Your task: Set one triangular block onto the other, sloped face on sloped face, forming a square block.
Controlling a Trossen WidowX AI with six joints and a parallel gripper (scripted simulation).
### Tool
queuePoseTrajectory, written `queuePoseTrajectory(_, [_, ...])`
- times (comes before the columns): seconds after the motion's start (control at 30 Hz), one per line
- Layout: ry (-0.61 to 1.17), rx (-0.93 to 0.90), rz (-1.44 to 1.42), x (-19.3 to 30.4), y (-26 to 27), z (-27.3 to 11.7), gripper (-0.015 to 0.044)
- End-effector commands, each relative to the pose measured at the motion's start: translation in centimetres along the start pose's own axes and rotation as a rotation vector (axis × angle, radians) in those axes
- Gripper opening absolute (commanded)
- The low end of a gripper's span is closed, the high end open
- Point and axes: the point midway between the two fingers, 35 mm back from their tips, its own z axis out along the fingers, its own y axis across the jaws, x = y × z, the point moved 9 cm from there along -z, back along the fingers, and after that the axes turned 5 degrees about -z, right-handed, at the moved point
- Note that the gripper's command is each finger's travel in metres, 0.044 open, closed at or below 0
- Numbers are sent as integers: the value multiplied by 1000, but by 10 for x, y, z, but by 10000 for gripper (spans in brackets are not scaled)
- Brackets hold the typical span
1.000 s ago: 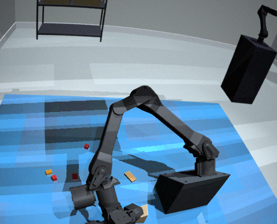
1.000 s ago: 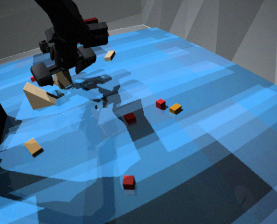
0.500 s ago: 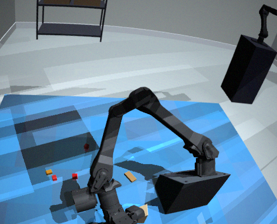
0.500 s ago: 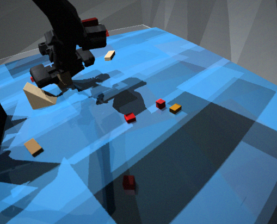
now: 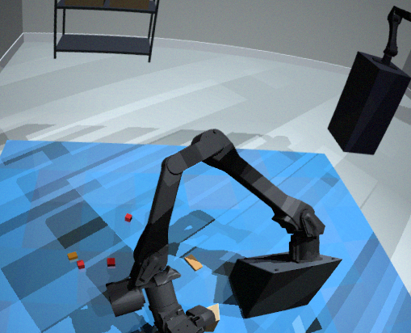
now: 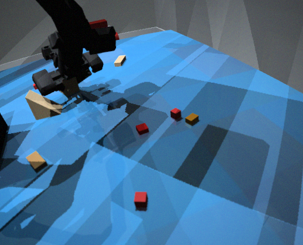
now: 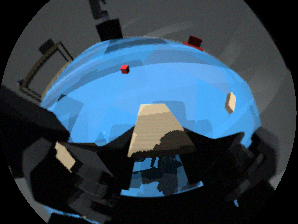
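One tan triangular block (image 6: 71, 86) (image 7: 156, 124) stands between the fingers of my gripper (image 6: 71, 84) (image 7: 154, 125), which is open. The block appears low, at about table height; whether it touches the table cannot be told. The other tan triangular block (image 5: 215, 316) (image 6: 41, 107) lies close beside the gripper, with its sloped face visible in the exterior view. It is partly hidden by a finger in the top view, and a part of it (image 7: 65, 156) shows at the left finger in the wrist view. The two blocks are apart.
A flat tan piece (image 5: 194, 263) (image 6: 36, 160) lies near the arm's base (image 5: 283, 283). Another tan piece (image 6: 119, 60) (image 7: 230, 102) lies beyond the gripper. Several red cubes, one of them here (image 6: 140, 199), and an orange block (image 5: 73, 255) (image 6: 191, 119) lie about the blue table.
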Motion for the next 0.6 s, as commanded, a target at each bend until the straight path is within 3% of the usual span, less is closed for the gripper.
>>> queuePoseTrajectory(0.0, [18,-2,2,-3,0,-1,0])
queuePoseTrajectory(0.57, [458,-38,-1,-76,-7,6,0])
